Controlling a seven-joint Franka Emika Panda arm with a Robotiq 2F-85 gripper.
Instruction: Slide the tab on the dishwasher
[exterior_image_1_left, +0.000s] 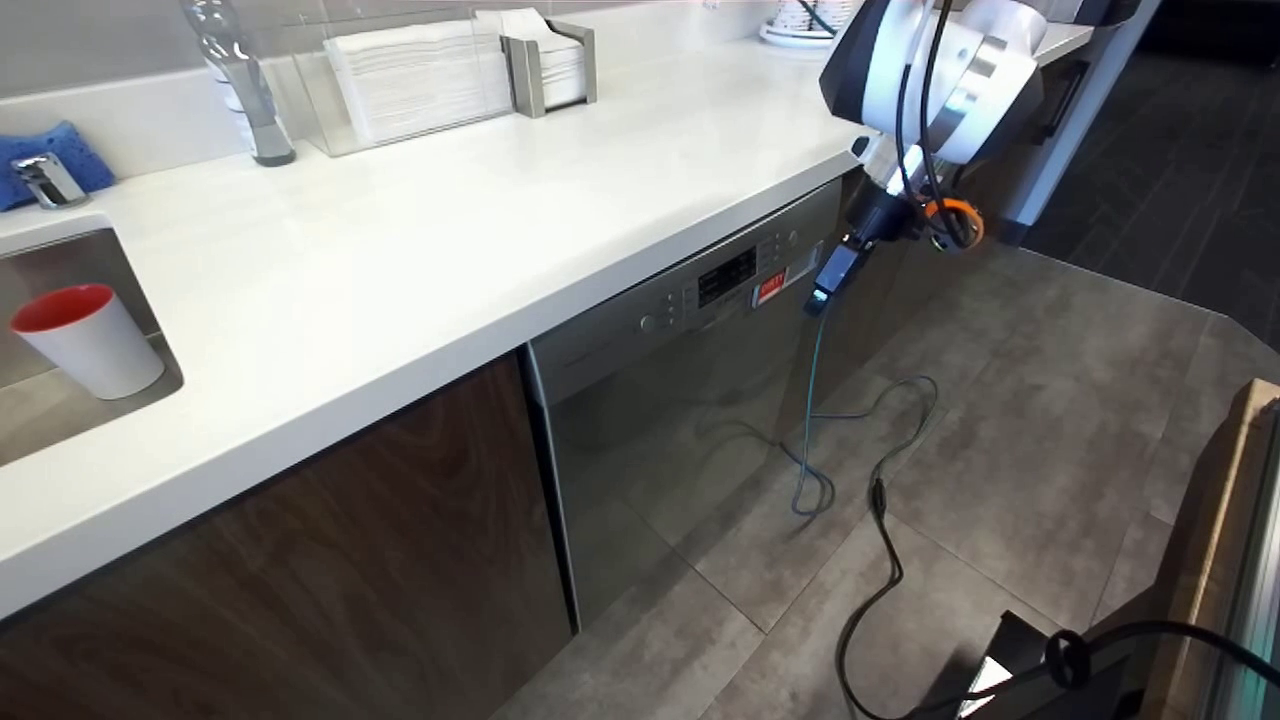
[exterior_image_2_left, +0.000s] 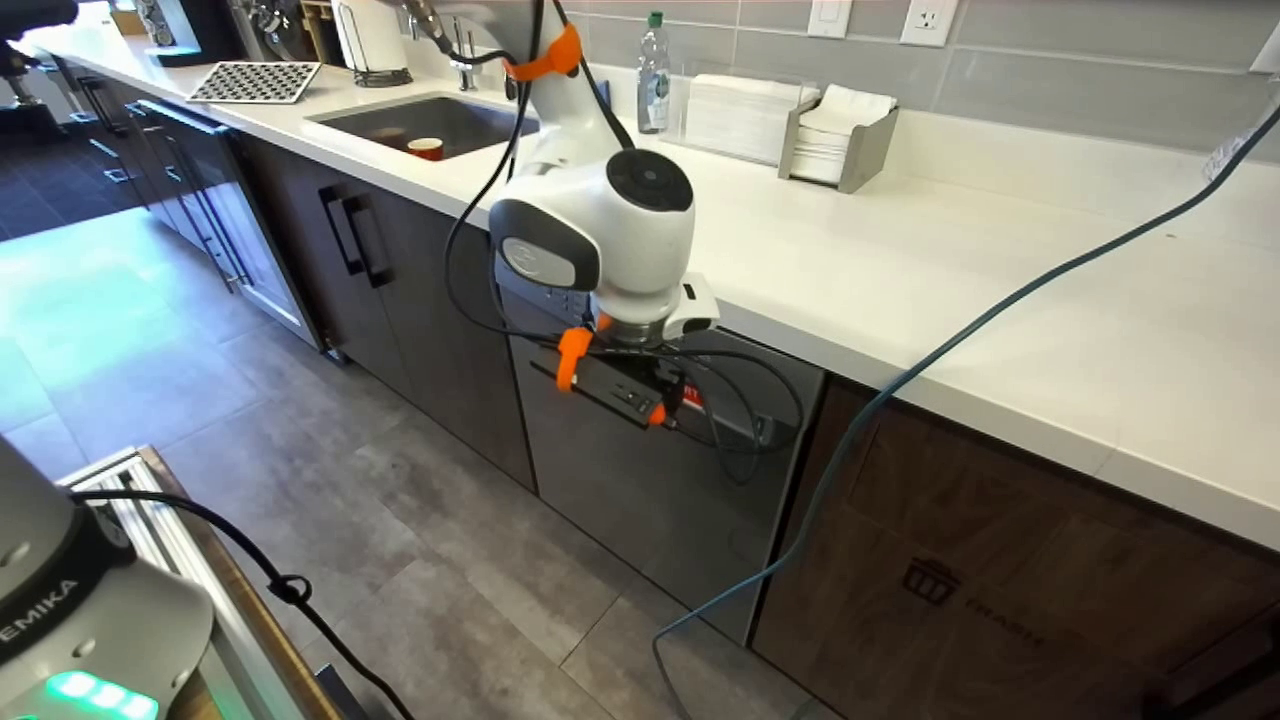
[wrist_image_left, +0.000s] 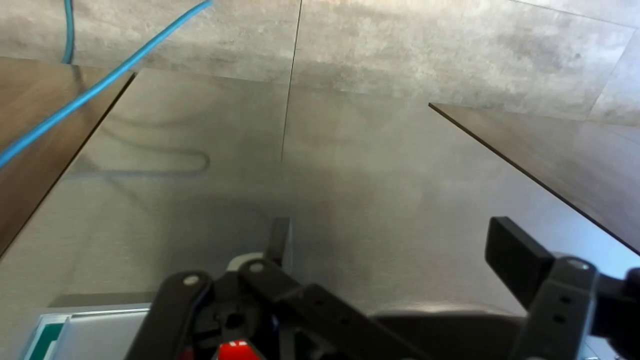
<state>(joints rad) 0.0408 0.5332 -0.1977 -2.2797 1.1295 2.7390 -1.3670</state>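
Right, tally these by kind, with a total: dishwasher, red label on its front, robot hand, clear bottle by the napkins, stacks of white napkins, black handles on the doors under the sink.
Dishwasher: 1
Red label: 1
Robot hand: 1
Clear bottle: 1
White napkin stacks: 2
Black handles: 2
Total: 8

Dishwasher (exterior_image_1_left: 650, 450) faced in smooth, reflective grey metal, smooth white countertop (exterior_image_1_left: 450, 220) with a slight sheen, wood-grained cabinet door (exterior_image_1_left: 330, 540), matt stone-look floor (exterior_image_1_left: 1040, 450), white paper napkins (exterior_image_1_left: 425, 80), clear smooth bottle (exterior_image_2_left: 654, 75), matt black gripper (wrist_image_left: 395, 250)
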